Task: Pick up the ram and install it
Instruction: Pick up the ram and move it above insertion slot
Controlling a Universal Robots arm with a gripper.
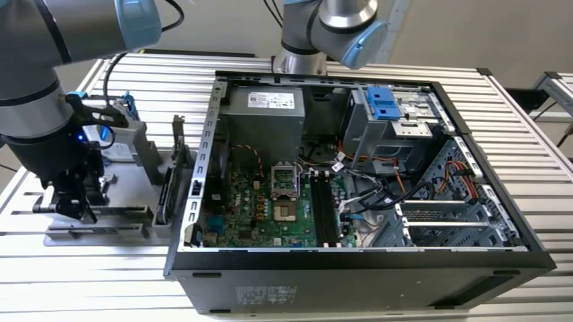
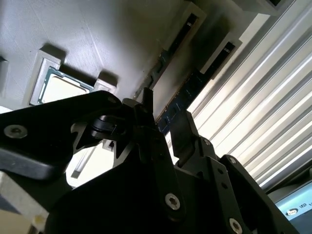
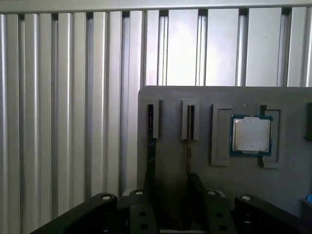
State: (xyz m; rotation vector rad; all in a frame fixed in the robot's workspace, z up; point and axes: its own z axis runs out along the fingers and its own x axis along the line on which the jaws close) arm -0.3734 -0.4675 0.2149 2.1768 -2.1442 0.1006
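In the first wrist view a dark blue ram (image 3: 151,136) stands on edge in a slot of the grey fixture plate (image 3: 292,97), with a second thin stick (image 3: 188,141) in the slot beside it. My gripper (image 3: 170,183) hangs just above them, open, one black finger near each stick and nothing clamped between them. In the second wrist view the blue ram (image 2: 187,97) runs up from between the black fingers (image 2: 146,105), where my gripper (image 2: 165,109) is. In the exterior view my gripper (image 1: 76,201) is low over the fixture plate (image 1: 134,171), at the exterior view's left of the open computer case (image 1: 358,261).
The black memory slots (image 1: 324,204) lie on the green motherboard inside the case. A processor chip (image 3: 251,135) sits in a recess of the plate. A card with a metal bracket (image 1: 174,161) and a blue-framed drive (image 1: 121,131) stand on the plate. A second arm (image 1: 331,27) rises behind the case.
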